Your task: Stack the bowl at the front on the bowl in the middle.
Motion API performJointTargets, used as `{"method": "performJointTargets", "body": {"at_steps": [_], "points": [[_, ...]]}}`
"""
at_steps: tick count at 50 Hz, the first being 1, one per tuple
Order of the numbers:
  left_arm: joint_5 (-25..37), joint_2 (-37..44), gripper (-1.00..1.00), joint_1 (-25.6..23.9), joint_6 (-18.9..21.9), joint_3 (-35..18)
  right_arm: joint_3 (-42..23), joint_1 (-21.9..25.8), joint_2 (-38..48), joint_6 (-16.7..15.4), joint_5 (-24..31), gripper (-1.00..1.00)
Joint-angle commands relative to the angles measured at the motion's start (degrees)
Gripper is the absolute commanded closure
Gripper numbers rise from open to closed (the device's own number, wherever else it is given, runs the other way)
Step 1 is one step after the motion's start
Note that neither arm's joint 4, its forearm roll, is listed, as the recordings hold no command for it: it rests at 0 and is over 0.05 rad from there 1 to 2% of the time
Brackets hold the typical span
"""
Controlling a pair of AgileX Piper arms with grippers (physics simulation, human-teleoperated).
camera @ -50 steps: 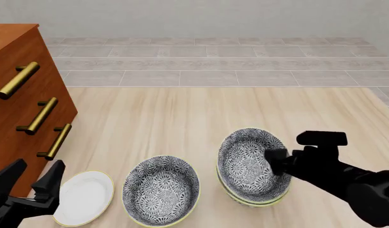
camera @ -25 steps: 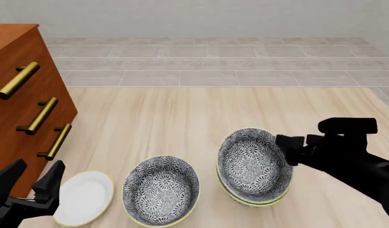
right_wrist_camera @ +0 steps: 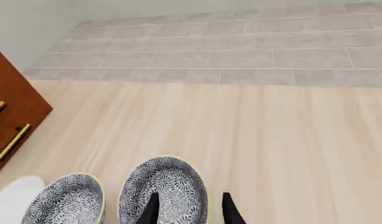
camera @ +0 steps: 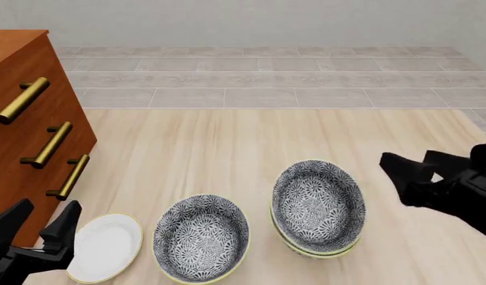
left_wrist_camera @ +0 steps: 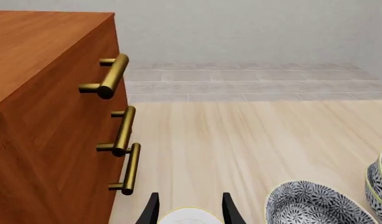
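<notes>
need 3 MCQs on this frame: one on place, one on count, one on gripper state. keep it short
1. Where is the white plate?
A. Left of the bowls, near the left gripper
B. Between the two bowl spots
C. On the wooden cabinet

2. How many brass handles show on the cabinet?
A. One
B. Three
C. Five

3. What is the right gripper doing?
A. Shut on a bowl
B. Shut on the plate
C. Open, holding nothing

Answers:
1. A, it lies at the row's left end.
2. B, three bars run down the cabinet front.
3. C, its fingers are spread beside the bowl stack.
</notes>
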Motion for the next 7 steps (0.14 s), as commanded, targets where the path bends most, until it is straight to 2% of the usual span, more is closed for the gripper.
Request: {"method": "performJointTargets", "body": {"at_steps": [1,7], "points": [[-0.13,-0.14,-1.00,0.50,-0.54,0.00,-4.17,-1.19,-9.99,-2.81,6.39,-1.00],[-0.12,-0.19,-1.00,0.40,-0.54,0.00,-6.52,-0.40,-14.85,-1.82,8.07,-1.00]]}}
